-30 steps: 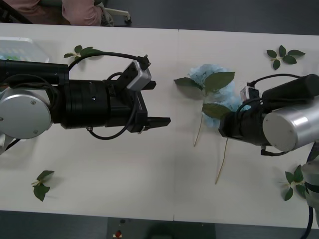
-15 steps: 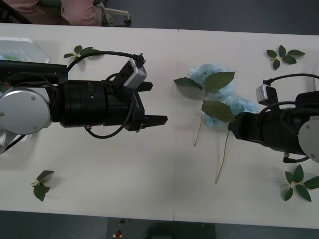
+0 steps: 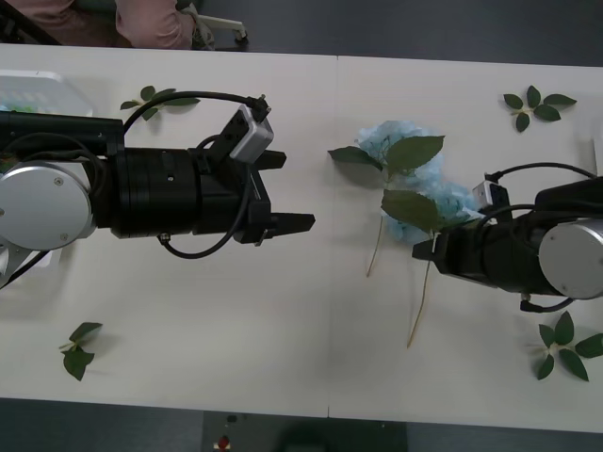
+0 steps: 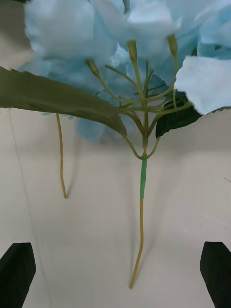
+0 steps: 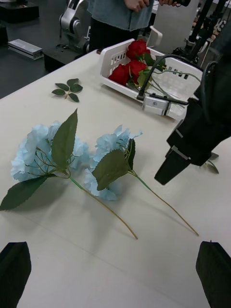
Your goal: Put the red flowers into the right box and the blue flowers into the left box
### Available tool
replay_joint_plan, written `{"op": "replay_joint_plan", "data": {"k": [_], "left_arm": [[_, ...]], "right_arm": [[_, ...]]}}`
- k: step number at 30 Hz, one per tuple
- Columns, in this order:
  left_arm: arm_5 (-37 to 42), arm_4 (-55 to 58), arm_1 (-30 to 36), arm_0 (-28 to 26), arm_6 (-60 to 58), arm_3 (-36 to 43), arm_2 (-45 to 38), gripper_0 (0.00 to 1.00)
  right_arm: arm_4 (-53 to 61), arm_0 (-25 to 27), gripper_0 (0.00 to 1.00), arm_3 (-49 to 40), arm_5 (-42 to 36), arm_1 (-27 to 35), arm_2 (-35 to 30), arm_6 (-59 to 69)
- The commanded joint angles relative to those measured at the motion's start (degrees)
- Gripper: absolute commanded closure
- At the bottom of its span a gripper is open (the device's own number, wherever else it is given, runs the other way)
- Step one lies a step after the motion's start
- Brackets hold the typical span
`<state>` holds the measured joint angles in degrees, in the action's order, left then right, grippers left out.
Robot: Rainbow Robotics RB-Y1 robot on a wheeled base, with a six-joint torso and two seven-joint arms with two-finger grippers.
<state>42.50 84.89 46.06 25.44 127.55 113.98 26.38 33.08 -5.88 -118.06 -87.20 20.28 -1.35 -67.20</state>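
Your right gripper (image 3: pixel 421 250) is sliding back in toward frame centre after pulling away to the right edge half a second ago, so you are lining up again on the blue flowers (image 3: pixel 415 179). Its black fingers (image 4: pixel 217 269) are sitting spread wide, holding nothing, with the nearer stem (image 4: pixel 141 226) running lengthwise between them. Both blue flowers are lying right of centre on the table (image 3: pixel 283 330), heads toward the top of the frame, stems trailing down. Your left gripper (image 3: pixel 283 193) is hovering left of centre, fingers parted and empty. The red flowers (image 5: pixel 130 65) are already resting in the right box (image 5: pixel 113 60).
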Motion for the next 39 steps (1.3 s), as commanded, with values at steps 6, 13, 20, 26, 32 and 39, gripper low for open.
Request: {"op": "replay_joint_plan", "data": {"k": [6, 13, 20, 26, 32, 39], "left_arm": [[-0.23, 0.63, 0.17, 0.67, -1.34, 0.54, -1.25, 0.0], [-0.23, 0.63, 0.17, 0.67, -1.34, 0.54, -1.25, 0.0], [-0.23, 0.63, 0.17, 0.67, -1.34, 0.54, -1.25, 0.0], [-0.23, 0.63, 0.17, 0.67, -1.34, 0.54, -1.25, 0.0], [-0.23, 0.63, 0.17, 0.67, -1.34, 0.54, -1.25, 0.0], [-0.23, 0.63, 0.17, 0.67, -1.34, 0.54, -1.25, 0.0]], "right_arm": [[-7.42, -4.84, 0.0, 7.93, 3.79, 0.11, 6.0, 1.89], [-9.62, -5.72, 0.0, 12.94, 7.66, 0.02, 8.38, 2.6], [-10.32, -6.16, 0.0, 16.28, 9.77, 0.02, 9.43, 2.6], [-10.94, -6.25, 0.02, 17.07, 10.38, 0.02, 10.22, 2.77], [-11.46, -6.25, 0.75, 17.07, 10.38, 0.02, 11.01, 2.95], [-11.81, -6.25, 1.0, 17.07, 10.38, 0.02, 11.36, 3.39]]}}
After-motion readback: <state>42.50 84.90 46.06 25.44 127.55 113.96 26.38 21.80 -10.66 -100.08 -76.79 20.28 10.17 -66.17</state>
